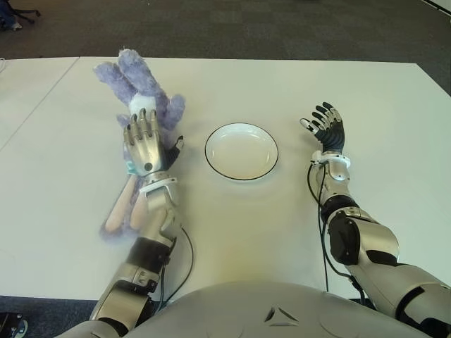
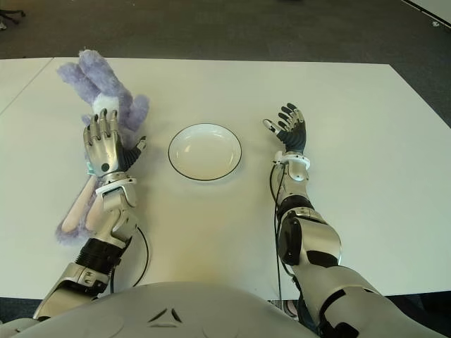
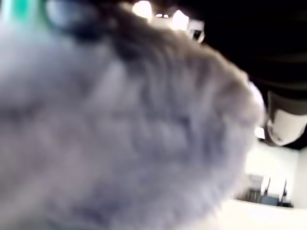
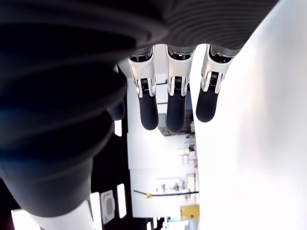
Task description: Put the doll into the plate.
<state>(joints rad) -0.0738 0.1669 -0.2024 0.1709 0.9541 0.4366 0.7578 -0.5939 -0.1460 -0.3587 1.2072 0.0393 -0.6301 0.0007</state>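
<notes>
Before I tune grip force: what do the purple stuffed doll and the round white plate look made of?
The purple stuffed doll looks like soft plush fabric: fuzzy, shaggy pile, floppy limbs under the left hand. The round white plate looks hard and smooth, likely glazed ceramic or melamine: glossy surface, thin dark rim line. Which one, the look leaves open.

White table (image 1: pixel 232 232) fills view; dark carpet floor (image 1: pixel 246 28) beyond far edge.

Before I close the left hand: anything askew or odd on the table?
Nothing stands out. The doll lies flat, left of the empty, upright plate, under the left hand, whose fingers are extended, not closed. The right hand shows open, right of the plate.
</notes>
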